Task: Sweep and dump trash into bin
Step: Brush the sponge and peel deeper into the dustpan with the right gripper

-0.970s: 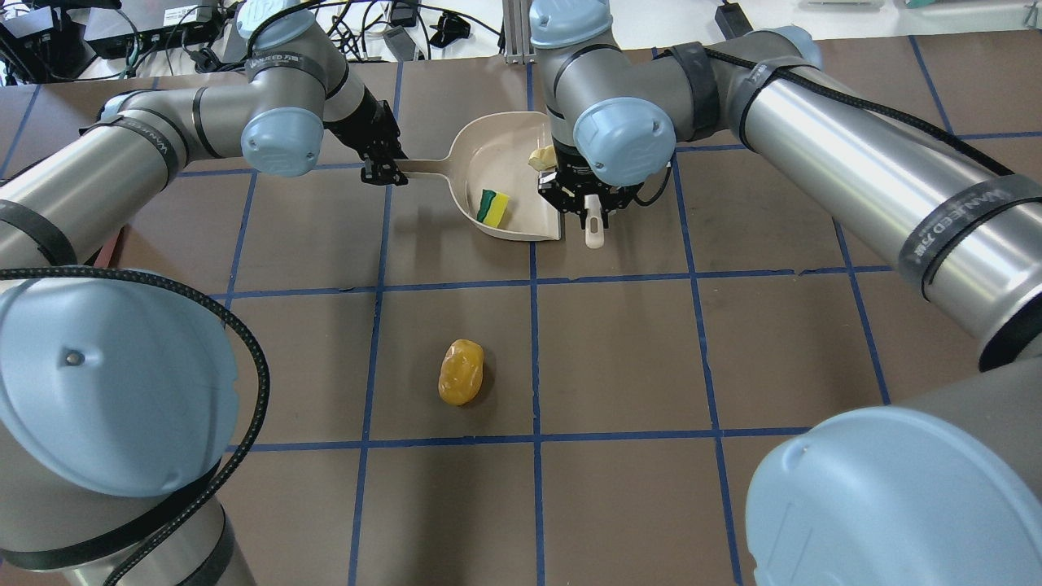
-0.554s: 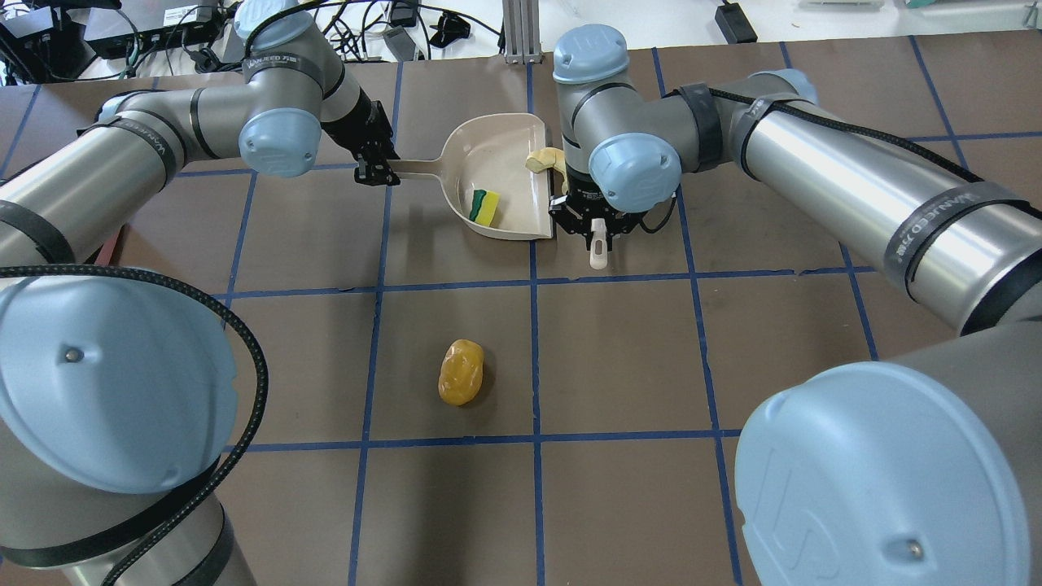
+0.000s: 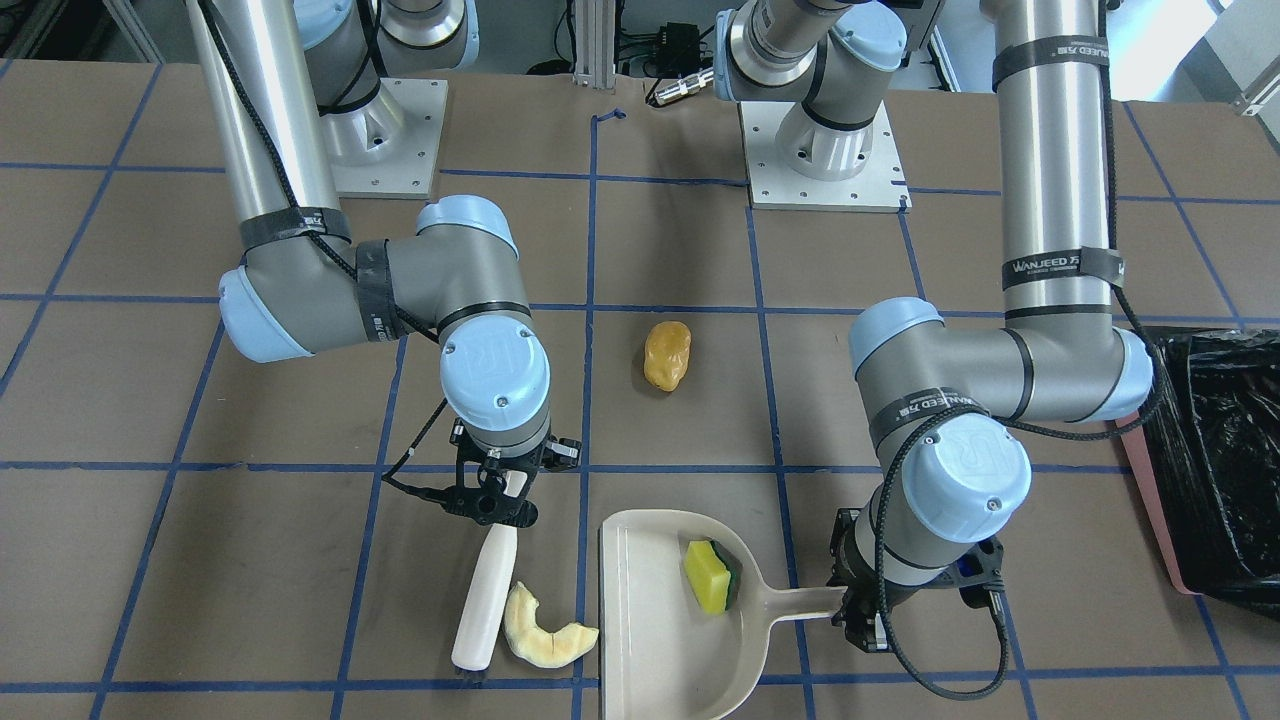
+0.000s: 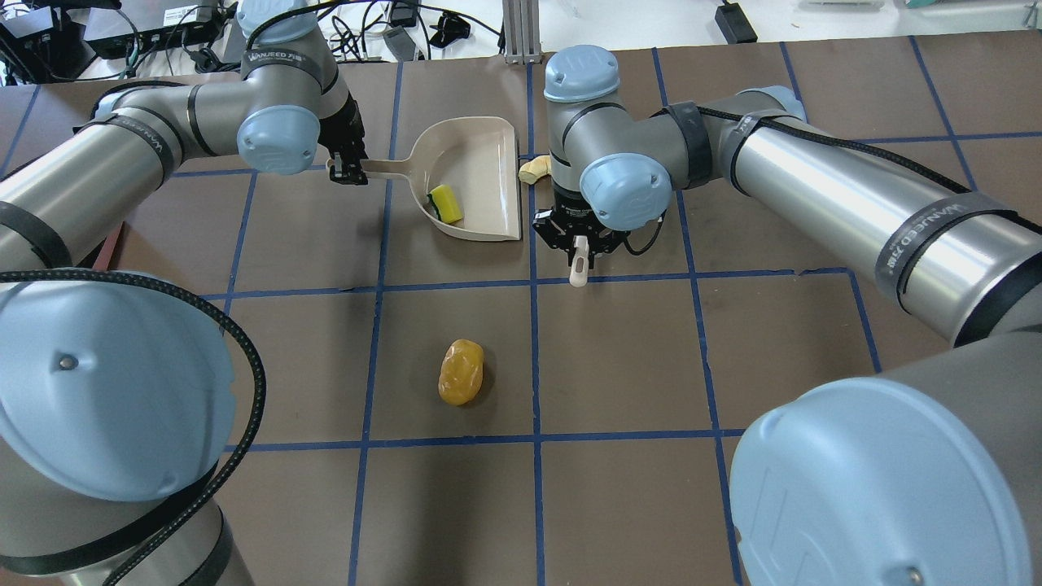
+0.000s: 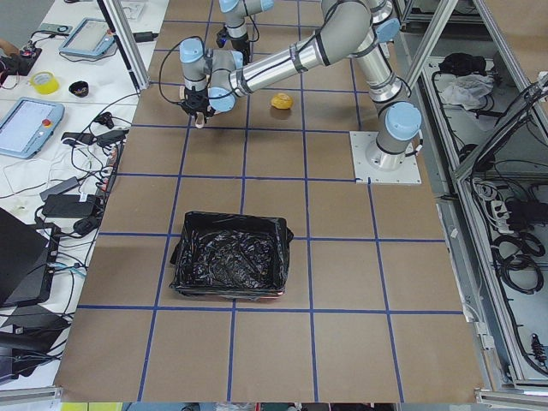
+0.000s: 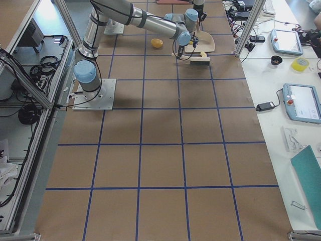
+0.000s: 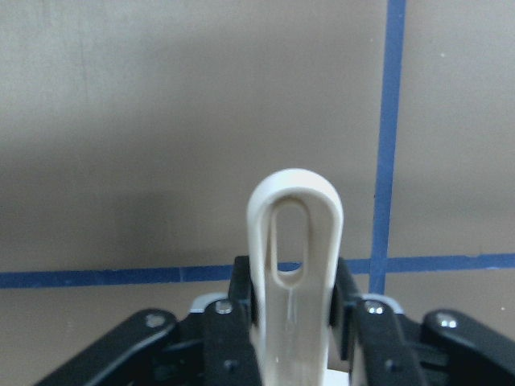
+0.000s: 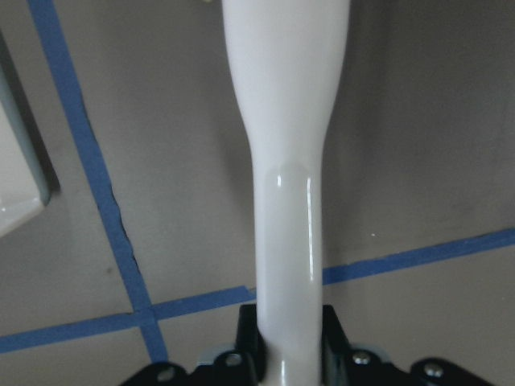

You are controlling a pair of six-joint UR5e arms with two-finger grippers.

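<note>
Here, glossy lump (image 4: 461, 372), curved cream slice (image 3: 545, 630), sq. sponge chunk (image 3: 707, 576)

- The table (image 4: 619, 366) is covered in a matte brown mat, marked into large squares by blue tape lines (image 4: 536, 366).
- An aluminium frame post (image 4: 513, 28) stands at the far edge, with a tangle of black cables (image 4: 366, 32) beside it.
- A white side bench (image 6: 266, 150) runs along one long side, holding a grey tablet-like screen (image 6: 302, 103) and a yellow tape roll (image 6: 301, 64).
- On the opposite side there is grey floor (image 5: 505, 231) with coiled cables.
- The light is even and bright, and the shadows are soft.
</note>
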